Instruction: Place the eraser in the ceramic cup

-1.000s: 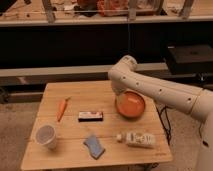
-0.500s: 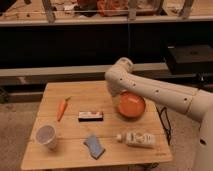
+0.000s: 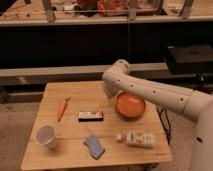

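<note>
The eraser [image 3: 91,116], a small black block with a light strip on top, lies flat near the middle of the wooden table [image 3: 80,92]. The ceramic cup [image 3: 46,136], whitish and tapered, stands upright at the table's front left corner. My arm reaches in from the right, bends above the table's back edge and points down. My gripper [image 3: 109,93] hangs at its end over the table's back middle, left of the orange bowl and behind and to the right of the eraser. It touches nothing that I can see.
An orange shallow bowl [image 3: 131,105] sits right of the eraser. A carrot [image 3: 62,108] lies to its left. A blue wavy pad [image 3: 94,146] and a white bottle [image 3: 137,139] on its side lie near the front edge. A dark shelf runs behind the table.
My arm has swung left, and the gripper end has moved off the bowl's back edge toward the table's middle. The objects on the table have not moved.
</note>
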Controlling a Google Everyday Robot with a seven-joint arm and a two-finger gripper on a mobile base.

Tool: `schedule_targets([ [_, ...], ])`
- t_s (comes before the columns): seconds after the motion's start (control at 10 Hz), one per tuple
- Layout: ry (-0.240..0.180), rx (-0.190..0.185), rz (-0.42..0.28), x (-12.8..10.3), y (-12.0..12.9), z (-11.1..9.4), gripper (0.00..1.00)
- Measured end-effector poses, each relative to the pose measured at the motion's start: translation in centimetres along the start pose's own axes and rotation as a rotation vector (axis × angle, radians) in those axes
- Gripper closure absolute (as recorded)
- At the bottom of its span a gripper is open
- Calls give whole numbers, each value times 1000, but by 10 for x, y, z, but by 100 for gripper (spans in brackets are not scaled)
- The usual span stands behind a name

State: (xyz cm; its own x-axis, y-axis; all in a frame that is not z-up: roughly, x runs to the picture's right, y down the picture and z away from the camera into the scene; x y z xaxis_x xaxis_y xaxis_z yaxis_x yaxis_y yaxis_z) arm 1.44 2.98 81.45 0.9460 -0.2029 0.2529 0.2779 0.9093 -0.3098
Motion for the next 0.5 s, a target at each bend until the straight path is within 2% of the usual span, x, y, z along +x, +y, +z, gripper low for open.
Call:
schedule_targets([
  [0.3, -47, 4, 20, -12, 1, 8, 20],
  [0.4, -51, 5, 22, -13, 1, 8, 20],
  [0.5, -76, 10, 36, -16, 3, 13, 20],
])
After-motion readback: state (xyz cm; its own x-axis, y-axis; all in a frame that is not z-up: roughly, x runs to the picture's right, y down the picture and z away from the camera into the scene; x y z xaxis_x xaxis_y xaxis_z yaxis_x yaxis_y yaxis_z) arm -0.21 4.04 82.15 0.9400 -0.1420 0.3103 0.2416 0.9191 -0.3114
